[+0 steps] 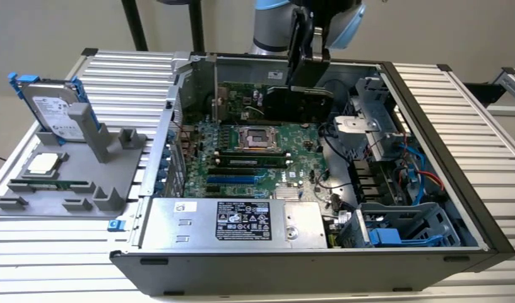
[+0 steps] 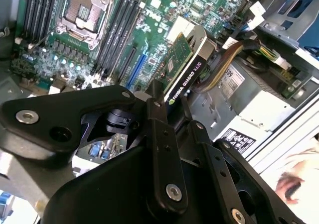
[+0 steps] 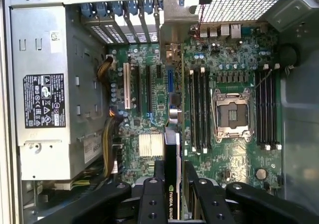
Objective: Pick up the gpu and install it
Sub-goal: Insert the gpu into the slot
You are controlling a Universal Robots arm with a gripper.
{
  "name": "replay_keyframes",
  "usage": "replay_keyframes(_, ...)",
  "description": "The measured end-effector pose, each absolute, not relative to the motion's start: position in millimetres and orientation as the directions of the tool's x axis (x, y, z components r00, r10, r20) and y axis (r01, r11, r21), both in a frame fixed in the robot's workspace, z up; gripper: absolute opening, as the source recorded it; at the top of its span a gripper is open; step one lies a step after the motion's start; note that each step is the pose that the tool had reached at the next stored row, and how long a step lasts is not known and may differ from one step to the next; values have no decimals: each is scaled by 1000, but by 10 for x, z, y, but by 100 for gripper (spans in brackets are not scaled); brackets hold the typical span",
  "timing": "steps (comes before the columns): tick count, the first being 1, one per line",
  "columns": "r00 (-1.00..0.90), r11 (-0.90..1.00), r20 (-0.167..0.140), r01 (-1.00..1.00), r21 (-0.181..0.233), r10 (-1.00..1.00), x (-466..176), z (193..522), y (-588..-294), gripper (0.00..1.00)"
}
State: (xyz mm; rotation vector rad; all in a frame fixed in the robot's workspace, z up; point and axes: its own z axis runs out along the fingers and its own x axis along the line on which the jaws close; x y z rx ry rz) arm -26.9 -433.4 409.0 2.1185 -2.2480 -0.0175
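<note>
The gpu [image 2: 185,67], a flat green circuit-board card with a black cooler shroud along one face, is up in the air on its edge above the open case's motherboard, not seated in any slot. In the exterior view it's the dark slab [image 1: 298,104] toward the far wall, and it runs edge-on [image 3: 172,179] in the first wrist view.

Gpu [image 2: 187,77]: white lettering along black edge, second wrist view; psu [image 1: 190,227]: black label [image 1: 245,222] of small white print and marks, plus small white sticker [image 1: 187,207]; hard drive [image 1: 55,107]: white printed label; nothing else legible.
</note>
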Motion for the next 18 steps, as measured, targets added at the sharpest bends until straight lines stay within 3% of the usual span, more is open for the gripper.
replay_keyframes(18,-59,60,30,-997,40,-998,-301,3947,-4236,0)
